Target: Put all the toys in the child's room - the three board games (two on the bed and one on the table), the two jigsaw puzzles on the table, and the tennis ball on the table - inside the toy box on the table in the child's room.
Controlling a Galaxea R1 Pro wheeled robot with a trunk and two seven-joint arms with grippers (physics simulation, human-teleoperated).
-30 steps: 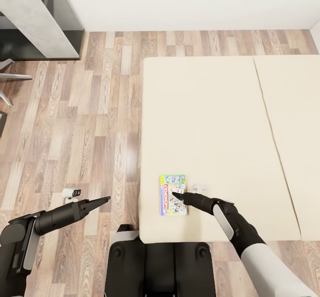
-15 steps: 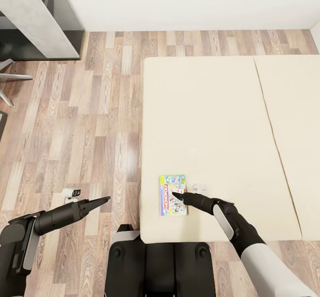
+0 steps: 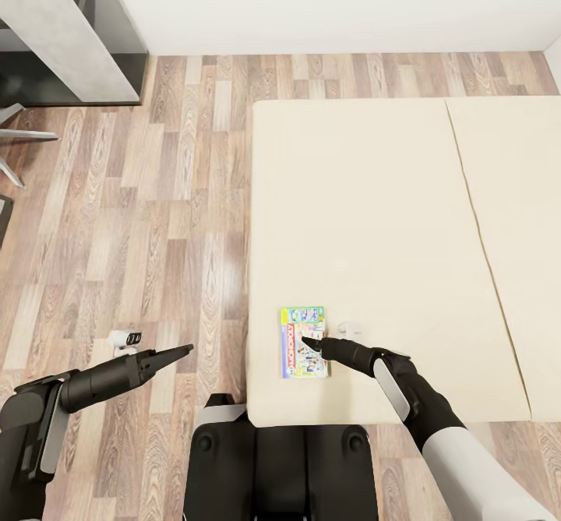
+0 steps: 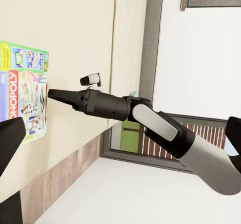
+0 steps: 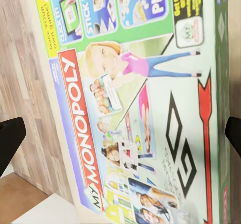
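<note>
Right claw (image 3: 309, 342) above board game (image 3: 302, 342), bed (image 3: 374, 217)

both hands (image 3: 181, 350) (image 3: 308, 342) open, low

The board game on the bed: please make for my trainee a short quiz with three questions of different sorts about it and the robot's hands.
1. True or false: the board game lies flat on the bed, near the mattress corner closest to the robot.
2. Which hand is poised over the game's lid?
A. left hand
B. right hand
C. both
3. Fill in: in the right wrist view, the red banner on the lid reads ____.

Key
1. True.
2. B; the left hand is out over the wood floor, beside the bed.
3. MONOPOLY.
</note>
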